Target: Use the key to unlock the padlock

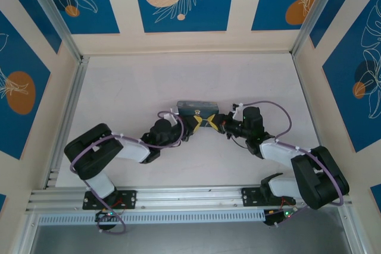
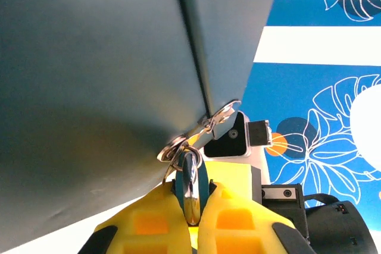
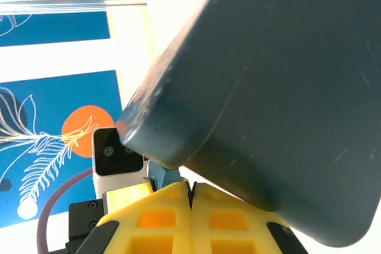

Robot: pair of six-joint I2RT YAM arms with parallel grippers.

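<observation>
In the left wrist view my left gripper (image 2: 192, 199) is shut on the padlock (image 2: 191, 179), a small blue body with a shiny edge. Its thin shackle runs through the metal rings (image 2: 177, 147) on the dark tin (image 2: 101, 81) just above. From the top, both grippers meet tip to tip below the tin (image 1: 196, 109), left gripper (image 1: 196, 124) and right gripper (image 1: 214, 122). In the right wrist view my right gripper (image 3: 190, 188) is shut, its yellow pads pressed together, with the blue padlock (image 3: 168, 176) just beyond on the left. I cannot make out the key; only a thin dark sliver shows at the tips.
The tin's dark body (image 3: 280, 87) hangs close over both wrist cameras. The white table (image 1: 137, 87) is walled by blue-patterned panels and aluminium rails (image 1: 65, 111). Each wrist view shows the other arm's white camera housing (image 2: 235, 138) (image 3: 113, 153) a short way off.
</observation>
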